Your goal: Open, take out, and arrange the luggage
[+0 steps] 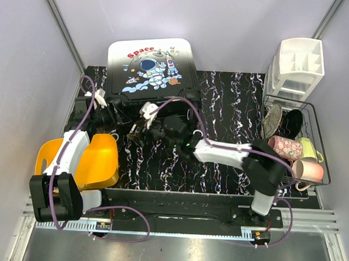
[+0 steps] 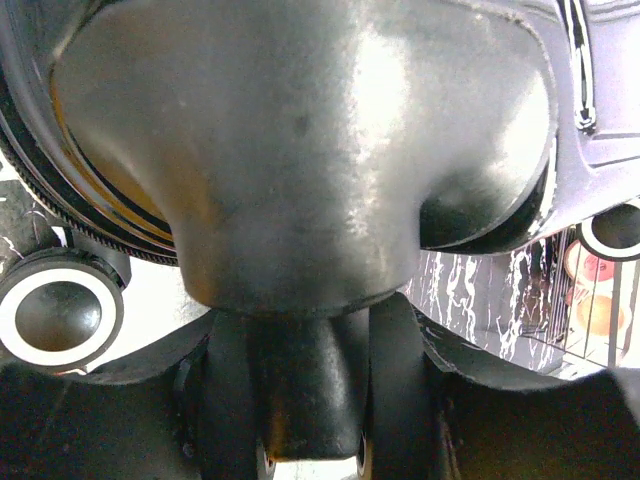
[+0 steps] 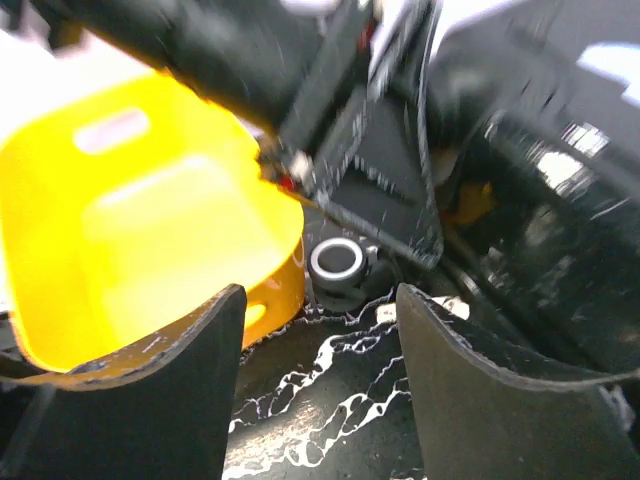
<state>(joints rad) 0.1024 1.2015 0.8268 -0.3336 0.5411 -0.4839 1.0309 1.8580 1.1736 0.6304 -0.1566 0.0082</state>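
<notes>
The luggage [image 1: 150, 64] stands at the back centre of the mat, with its white astronaut panel and red "Space" facing up. My left gripper [image 1: 112, 111] is at its near left edge. In the left wrist view the black shell [image 2: 300, 150] fills the frame, and my left gripper [image 2: 305, 400] is shut on a black knob on the shell. One wheel [image 2: 58, 316] shows at the left. My right gripper [image 1: 140, 127] is open and empty just in front of the luggage. Its fingers [image 3: 160, 390] hang over the mat, pointing at a wheel [image 3: 337, 260].
A yellow-orange bin [image 1: 97, 158] lies at the near left under my left arm and also shows in the right wrist view [image 3: 140, 230]. A white organizer [image 1: 298, 67] stands at the back right. A wire basket [image 1: 315, 123] holds mugs and plates. Grey walls enclose the table.
</notes>
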